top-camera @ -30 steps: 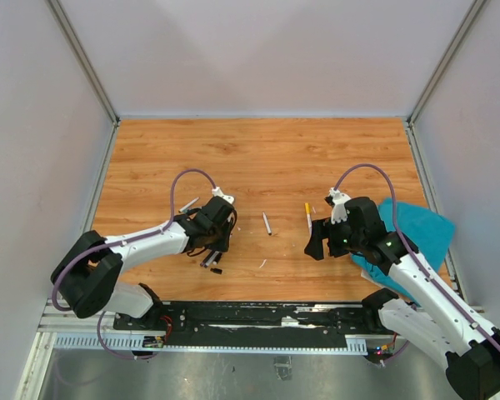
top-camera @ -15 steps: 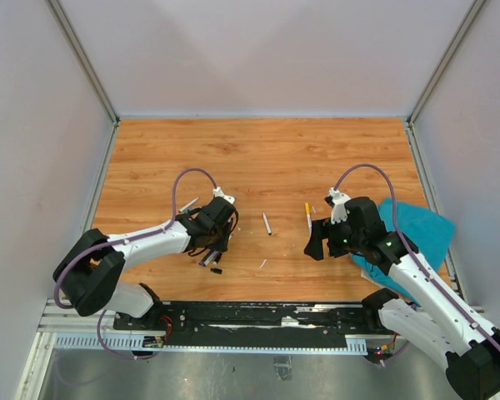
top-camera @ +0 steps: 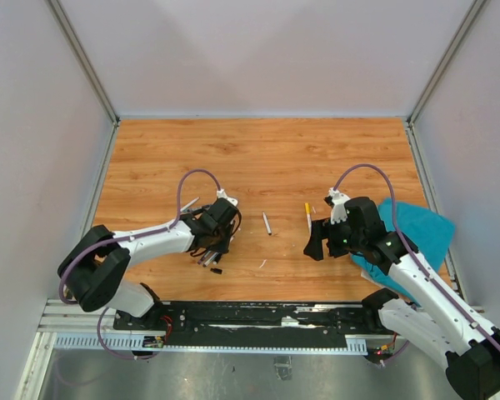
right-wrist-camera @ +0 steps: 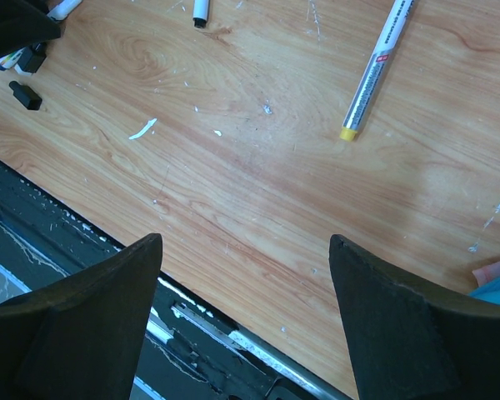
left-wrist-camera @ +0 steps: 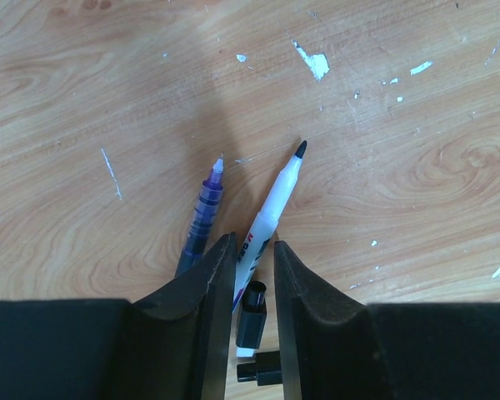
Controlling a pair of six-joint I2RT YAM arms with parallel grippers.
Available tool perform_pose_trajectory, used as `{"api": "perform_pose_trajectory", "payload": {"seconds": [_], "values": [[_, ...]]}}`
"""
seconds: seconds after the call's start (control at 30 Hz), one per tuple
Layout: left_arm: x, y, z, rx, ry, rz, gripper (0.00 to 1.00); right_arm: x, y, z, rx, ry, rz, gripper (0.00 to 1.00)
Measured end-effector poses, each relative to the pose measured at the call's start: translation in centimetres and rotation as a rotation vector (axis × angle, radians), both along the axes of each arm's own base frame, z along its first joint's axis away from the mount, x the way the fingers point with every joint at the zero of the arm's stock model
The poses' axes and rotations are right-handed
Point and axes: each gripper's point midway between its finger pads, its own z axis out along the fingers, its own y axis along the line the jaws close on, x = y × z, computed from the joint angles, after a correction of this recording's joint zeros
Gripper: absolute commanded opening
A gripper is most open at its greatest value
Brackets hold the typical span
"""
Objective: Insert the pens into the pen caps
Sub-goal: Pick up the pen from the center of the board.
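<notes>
L gripper low, jaws narrowly apart — R gripper wide.

Illumination: bright, even, diffuse.
Top view: soft shadows are cast close beneath both arms on the wooden table.
Left wrist view: a faint broad shadow is thrown ahead of the left gripper; the wood grain is rendered sharp.
Right wrist view: the fingers of the right gripper are rendered dark and soft-edged; a pale sheen is noted on the wood at right.
</notes>
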Motion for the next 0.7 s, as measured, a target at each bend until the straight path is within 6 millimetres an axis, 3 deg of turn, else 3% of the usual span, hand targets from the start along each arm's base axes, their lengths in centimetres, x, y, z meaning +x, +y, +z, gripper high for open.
{"api": "perform_pose_trajectory", "payload": {"seconds": [0.33, 0.5, 0.7], "values": [[0.3, 0.0, -0.3, 0.023, 0.000, -0.001, 0.25, -0.1, 0.1, 0.0, 0.004, 0.001, 0.007, 0.82], [0.7, -0.1, -0.3, 0.040, -0.004, -0.003, 0.31, -0.1, 0.1, 0.0, 0.005, 0.002, 0.010, 0.82], [1.2, -0.3, -0.3, 0.059, -0.013, -0.013, 0.26, -0.1, 0.1, 0.0, 0.004, 0.001, 0.011, 0.82]]}}
